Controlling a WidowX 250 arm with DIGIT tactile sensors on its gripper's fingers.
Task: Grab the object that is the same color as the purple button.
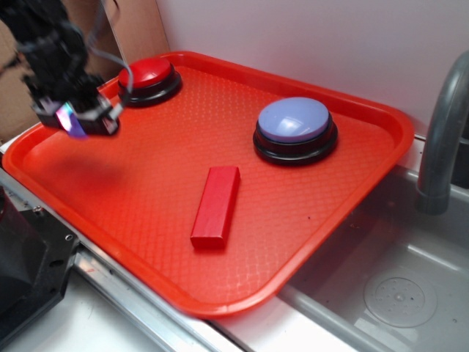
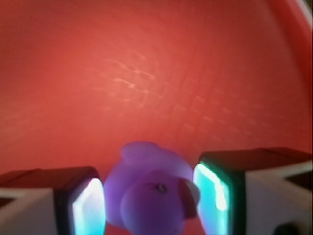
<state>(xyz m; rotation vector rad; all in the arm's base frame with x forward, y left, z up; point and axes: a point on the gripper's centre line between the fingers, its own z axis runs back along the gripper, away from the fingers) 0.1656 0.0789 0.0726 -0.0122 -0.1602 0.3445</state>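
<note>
The object, a tiny purple rubber duck (image 2: 146, 178), fills the gap between the two glowing pads (image 2: 89, 208) in the wrist view and touches both. My gripper (image 2: 150, 196) is shut on it. In the exterior view the gripper (image 1: 77, 121) hangs above the left part of the red tray (image 1: 146, 191), casting a shadow on it, with a sliver of the purple duck (image 1: 67, 117) showing between the fingers. The purple button (image 1: 294, 121), a lavender dome on a black base, sits at the tray's far right, well away from the gripper.
A red dome button (image 1: 149, 73) on a black base stands at the tray's back left, just right of the gripper. A red rectangular block (image 1: 216, 205) lies mid-tray. A metal sink (image 1: 396, 286) and grey faucet (image 1: 440, 139) are to the right.
</note>
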